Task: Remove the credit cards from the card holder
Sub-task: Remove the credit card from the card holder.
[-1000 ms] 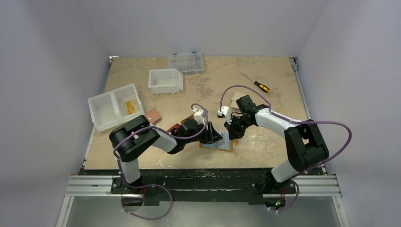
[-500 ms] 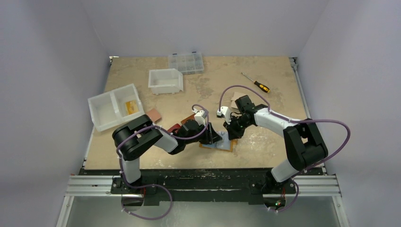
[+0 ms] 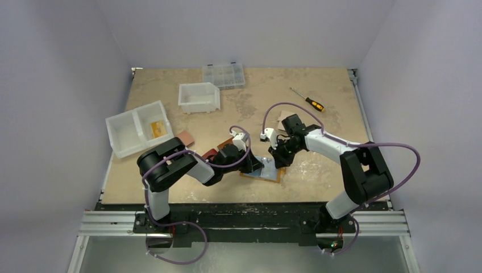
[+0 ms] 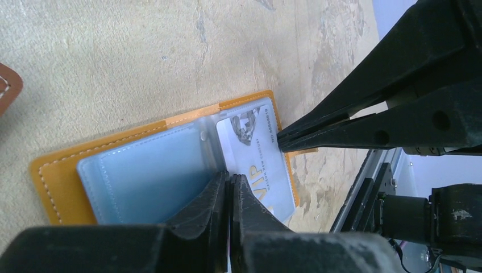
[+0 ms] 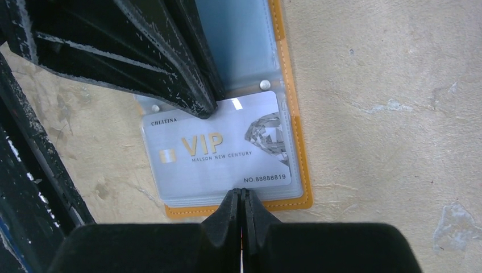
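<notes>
**Both grippers down on the open card holder**

Your card holder [image 4: 54,182] lies open and flat on the table [image 3: 318,114], centre, toward the near edge, between the two arms.

- **Left gripper** [image 4: 229,181]: jaws together, tips pressing on the plastic sleeves at the fold, right at one long edge of the silver VIP card [image 5: 219,151].
- **Right gripper** [image 5: 241,196]: jaws also together, tips at the card's opposite long edge, over the orange border. Can't tell if the card edge is pinched between them.
- **Card:** sits inside its clear sleeve, on the half toward the right gripper.
- **Other half:** shows a blue-tinted sleeve [image 4: 150,173].
- **Dark red wallet** [image 3: 209,153]: lies left of the holder, by the left arm.
</notes>
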Robot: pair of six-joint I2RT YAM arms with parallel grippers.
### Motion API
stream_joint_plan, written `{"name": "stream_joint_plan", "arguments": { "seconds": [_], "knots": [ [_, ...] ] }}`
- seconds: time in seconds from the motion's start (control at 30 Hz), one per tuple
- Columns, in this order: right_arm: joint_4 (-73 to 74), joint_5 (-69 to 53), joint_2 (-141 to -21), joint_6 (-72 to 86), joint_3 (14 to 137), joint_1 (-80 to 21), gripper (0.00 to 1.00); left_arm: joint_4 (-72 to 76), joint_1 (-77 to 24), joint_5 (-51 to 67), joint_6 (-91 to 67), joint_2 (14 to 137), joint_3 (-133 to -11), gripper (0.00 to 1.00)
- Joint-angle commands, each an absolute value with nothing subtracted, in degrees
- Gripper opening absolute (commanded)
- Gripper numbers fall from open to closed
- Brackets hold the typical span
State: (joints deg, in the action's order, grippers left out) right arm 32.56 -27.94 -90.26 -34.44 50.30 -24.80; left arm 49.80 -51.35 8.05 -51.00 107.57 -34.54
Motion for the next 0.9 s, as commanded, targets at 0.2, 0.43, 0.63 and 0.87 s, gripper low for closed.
{"name": "stream_joint_plan", "arguments": {
  "seconds": [0.2,0.43,0.63,0.87],
  "knots": [
    [30.4,-28.0,-91.3,-34.1,51.8,-25.8,0.0,54.2,-52.3,9.6,-51.2,106.8,-32.8,0.0],
    [30.7,-29.5,-90.7,-33.8,52.4,-25.8,0.05,53.2,-52.2,8.1,-49.4,104.3,-30.9,0.0],
    [32.6,-32.9,-89.5,-35.1,53.2,-25.7,0.19,54.2,-52.3,6.5,-47.9,101.3,-28.4,0.0],
    [34.4,-36.7,-88.8,-36.5,54.1,-25.1,0.28,54.2,-52.2,5.7,-47.4,99.8,-26.9,0.0]
  ]
}}
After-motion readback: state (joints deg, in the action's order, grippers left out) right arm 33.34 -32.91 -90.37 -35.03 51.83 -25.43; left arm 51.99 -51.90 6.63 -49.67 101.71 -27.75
